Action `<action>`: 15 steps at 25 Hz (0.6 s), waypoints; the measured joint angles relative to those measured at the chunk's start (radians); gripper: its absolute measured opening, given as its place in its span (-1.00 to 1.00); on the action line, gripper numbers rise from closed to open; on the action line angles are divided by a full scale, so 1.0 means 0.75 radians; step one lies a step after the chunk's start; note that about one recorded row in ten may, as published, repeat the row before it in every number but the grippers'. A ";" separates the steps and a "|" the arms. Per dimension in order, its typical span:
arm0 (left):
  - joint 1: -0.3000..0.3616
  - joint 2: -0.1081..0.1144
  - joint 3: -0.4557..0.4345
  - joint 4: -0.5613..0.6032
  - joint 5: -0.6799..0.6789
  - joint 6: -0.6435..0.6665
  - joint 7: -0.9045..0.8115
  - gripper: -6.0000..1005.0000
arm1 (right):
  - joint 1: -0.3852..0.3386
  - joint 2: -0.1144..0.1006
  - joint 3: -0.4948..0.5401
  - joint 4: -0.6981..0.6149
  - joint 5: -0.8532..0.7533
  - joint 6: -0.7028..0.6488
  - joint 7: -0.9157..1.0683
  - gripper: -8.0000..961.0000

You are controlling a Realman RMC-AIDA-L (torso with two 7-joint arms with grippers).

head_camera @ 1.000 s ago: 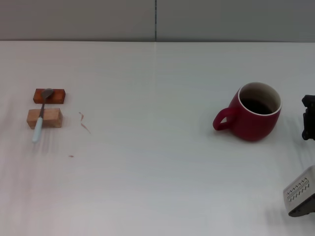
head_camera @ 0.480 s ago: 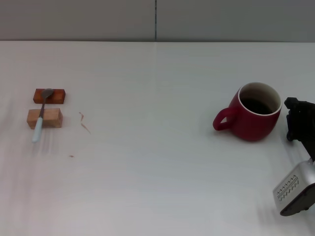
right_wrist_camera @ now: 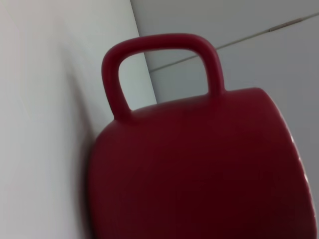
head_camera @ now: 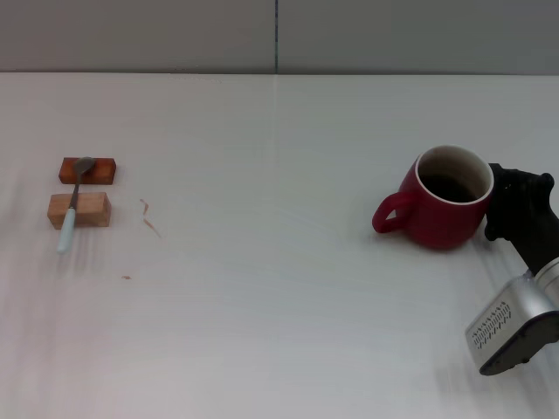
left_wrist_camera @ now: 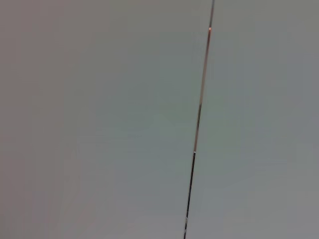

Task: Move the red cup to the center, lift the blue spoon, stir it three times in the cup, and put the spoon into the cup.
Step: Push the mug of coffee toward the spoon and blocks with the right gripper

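Observation:
The red cup (head_camera: 437,202) stands upright at the right of the white table (head_camera: 279,314), its handle pointing left. My right gripper (head_camera: 511,208) is against the cup's right side, level with its wall. In the right wrist view the red cup (right_wrist_camera: 199,169) fills most of the picture from very close, with its handle on the far side. The blue spoon (head_camera: 72,205) lies at the far left across two wooden blocks, its grey bowl on the far block and its pale handle reaching toward me. The left gripper is out of view.
A reddish wooden block (head_camera: 87,169) and a paler wooden block (head_camera: 79,210) hold the spoon up. Small reddish marks (head_camera: 150,217) lie on the table beside them. A grey wall (head_camera: 279,35) bounds the table's far edge. The left wrist view shows only a grey panel with a seam (left_wrist_camera: 197,134).
My right arm has come in from the right edge to the cup's right side. The cup has shifted slightly to the left.

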 joint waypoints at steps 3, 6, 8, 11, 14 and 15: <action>0.001 0.000 0.000 0.000 0.000 0.000 0.000 0.64 | 0.008 0.001 -0.009 0.015 -0.002 0.001 0.000 -0.94; 0.002 0.000 0.000 0.000 0.000 0.000 0.000 0.64 | 0.016 0.002 -0.017 0.025 -0.003 0.005 0.000 -0.93; 0.005 0.000 0.000 0.000 0.000 0.000 0.000 0.64 | 0.023 0.003 -0.018 0.036 -0.003 0.017 0.000 -0.93; 0.007 0.001 0.000 0.000 0.000 0.000 0.000 0.64 | 0.039 0.005 -0.016 0.050 -0.003 0.040 0.000 -0.93; 0.010 0.002 0.000 0.000 0.000 0.000 0.000 0.64 | 0.054 0.006 -0.007 0.073 -0.003 0.057 0.000 -0.93; 0.011 0.002 0.000 0.000 0.000 0.000 0.000 0.64 | 0.060 0.006 -0.005 0.082 -0.001 0.062 0.000 -0.93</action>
